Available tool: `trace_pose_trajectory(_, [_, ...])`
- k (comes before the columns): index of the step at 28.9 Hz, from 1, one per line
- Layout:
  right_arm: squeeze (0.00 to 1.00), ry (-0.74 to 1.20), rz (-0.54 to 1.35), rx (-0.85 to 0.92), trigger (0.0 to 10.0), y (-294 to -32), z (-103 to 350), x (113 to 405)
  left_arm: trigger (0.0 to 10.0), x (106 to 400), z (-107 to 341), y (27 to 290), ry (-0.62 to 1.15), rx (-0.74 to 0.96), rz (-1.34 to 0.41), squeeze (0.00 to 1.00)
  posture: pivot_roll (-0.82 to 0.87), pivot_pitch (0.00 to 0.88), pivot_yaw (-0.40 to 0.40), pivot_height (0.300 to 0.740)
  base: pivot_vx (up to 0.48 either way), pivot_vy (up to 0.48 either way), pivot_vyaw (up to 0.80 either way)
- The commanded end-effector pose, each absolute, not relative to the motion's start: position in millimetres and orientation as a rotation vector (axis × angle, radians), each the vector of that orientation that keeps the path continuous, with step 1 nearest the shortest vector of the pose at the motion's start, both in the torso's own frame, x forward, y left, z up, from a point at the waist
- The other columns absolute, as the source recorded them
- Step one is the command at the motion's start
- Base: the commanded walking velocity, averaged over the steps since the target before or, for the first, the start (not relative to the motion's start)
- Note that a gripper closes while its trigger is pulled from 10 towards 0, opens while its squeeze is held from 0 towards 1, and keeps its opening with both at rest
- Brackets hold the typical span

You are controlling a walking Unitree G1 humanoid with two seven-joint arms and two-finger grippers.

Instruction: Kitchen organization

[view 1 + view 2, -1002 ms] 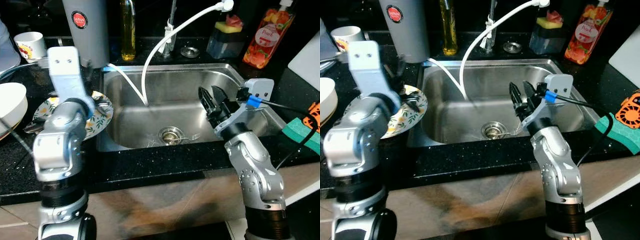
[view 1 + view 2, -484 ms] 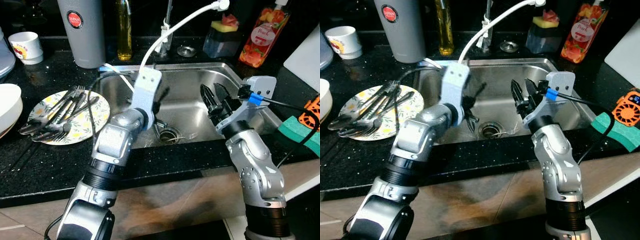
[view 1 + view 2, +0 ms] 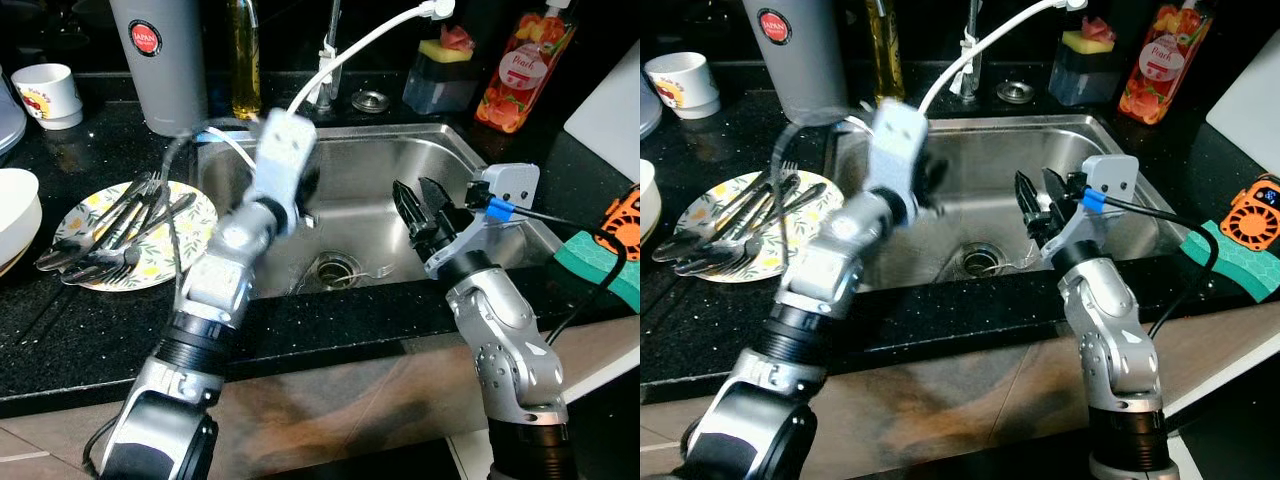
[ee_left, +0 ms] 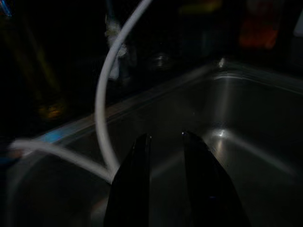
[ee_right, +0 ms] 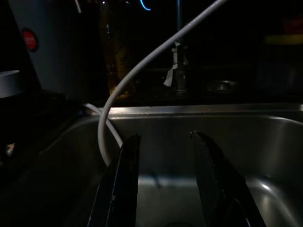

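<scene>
From my eyes: my left pincer (image 3: 305, 190) hangs over the steel sink (image 3: 455, 150), blurry, while my right pincer (image 3: 420, 205) hovers spread open above the basin. Forks and spoons (image 3: 110, 235) sit piled on the floral plate (image 3: 195, 225) on the black surface (image 3: 80, 330), left of the sink.

Left wrist: fingers (image 4: 135, 189) slightly apart, empty, white hose (image 4: 106, 94) ahead.

Right wrist: fingers (image 5: 120, 189) open, empty.

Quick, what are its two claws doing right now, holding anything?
Left gripper: jaws open, empty, over the sink.
Right gripper: jaws open, empty, also over the sink.
</scene>
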State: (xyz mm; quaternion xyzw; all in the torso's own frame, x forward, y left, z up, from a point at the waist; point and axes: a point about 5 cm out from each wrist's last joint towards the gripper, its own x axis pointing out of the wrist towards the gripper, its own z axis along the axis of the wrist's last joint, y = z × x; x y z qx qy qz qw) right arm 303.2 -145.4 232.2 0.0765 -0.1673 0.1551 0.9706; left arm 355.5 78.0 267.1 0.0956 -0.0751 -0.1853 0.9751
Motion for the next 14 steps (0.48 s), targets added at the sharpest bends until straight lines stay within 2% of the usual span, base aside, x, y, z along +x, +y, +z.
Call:
trace_pose_trajectory(1, [0.0,-0.362,0.323,0.153,10.0,-143.9,236.3,301.7,10.0,350.7,250.4,84.3,-0.057,0.186,-0.389,0.0,0.08,0.065,-0.048,0.74,0.0,0.0,0.0])
trace_pose_trajectory(3, [0.0,-0.362,0.323,0.154,10.0,-143.9,236.3,301.7,10.0,348.9,250.1,84.4,-0.058,0.171,-0.407,0.0,0.08,0.065,-0.048,0.74,0.0,0.0,0.0])
trace_pose_trajectory(4, [0.0,-0.361,0.322,0.157,10.0,-144.5,235.9,301.8,10.0,343.1,248.5,95.6,-0.028,0.171,-0.366,0.0,0.09,0.069,-0.049,0.74,0.0,0.0,0.0])
trace_pose_trajectory(5, [0.0,-0.361,0.322,0.157,10.0,-144.5,235.9,301.8,10.0,343.1,248.5,95.6,-0.028,0.171,-0.366,0.0,0.09,0.069,-0.049,0.74,0.0,0.0,0.0])
trace_pose_trajectory(8, [0.0,-0.359,0.323,0.16,10.0,-144.4,235.3,301.7,10.0,335.6,243.5,124.6,0.049,0.164,-0.265,0.0,0.1,0.072,-0.046,0.74,0.0,0.0,0.0])
trace_pose_trajectory(12, [0.0,-0.353,0.321,0.163,10.0,-145.5,233.8,301.9,10.0,314.2,247.8,157.8,0.124,0.156,-0.312,0.0,0.1,0.073,-0.046,0.74,0.0,0.0,0.0])
trace_pose_trajectory(14, [0.0,-0.351,0.321,0.164,10.0,-145.7,233.3,302.1,10.0,309.9,249.0,164.7,0.14,0.144,-0.33,0.0,0.1,0.073,-0.046,0.74,0.0,0.0,0.0])
